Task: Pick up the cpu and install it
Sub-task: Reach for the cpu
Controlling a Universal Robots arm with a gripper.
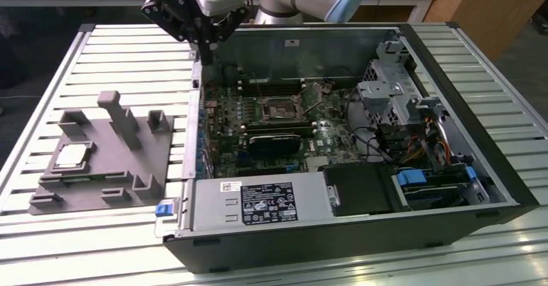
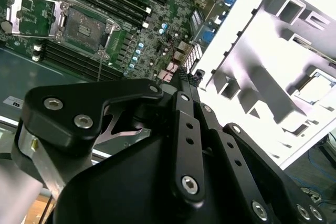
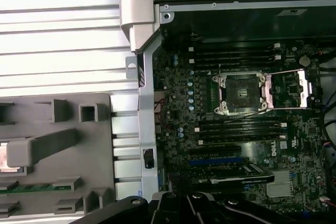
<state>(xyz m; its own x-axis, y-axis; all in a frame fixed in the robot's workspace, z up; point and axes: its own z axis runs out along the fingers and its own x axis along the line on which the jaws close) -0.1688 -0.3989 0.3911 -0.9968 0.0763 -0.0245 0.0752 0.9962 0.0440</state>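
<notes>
The cpu (image 1: 73, 156), a small silvery square chip, lies in a recess of the grey fixture plate (image 1: 111, 170) at the exterior view's left, outside the computer case (image 1: 342, 235). In the second wrist view the cpu (image 2: 317, 85) shows as a bright square in the fixture. My gripper (image 1: 205, 52) hangs high over the case's rear left edge, well away from the cpu, its fingers shut together with nothing between them. The motherboard's socket (image 1: 283, 109) stands with its metal load plate flipped back; it also shows in both wrist views, socket (image 3: 240, 93) and socket (image 2: 84, 24).
Upright blocks (image 1: 115, 116) rise from the fixture plate. Inside the case sit memory slots (image 3: 236, 127), an expansion card (image 1: 274, 142), a drive cage (image 1: 385, 97), cables (image 1: 428, 145) and the power supply (image 1: 256, 202). The case wall (image 3: 144, 103) stands between fixture and motherboard. All rests on a slatted metal table (image 1: 128, 61).
</notes>
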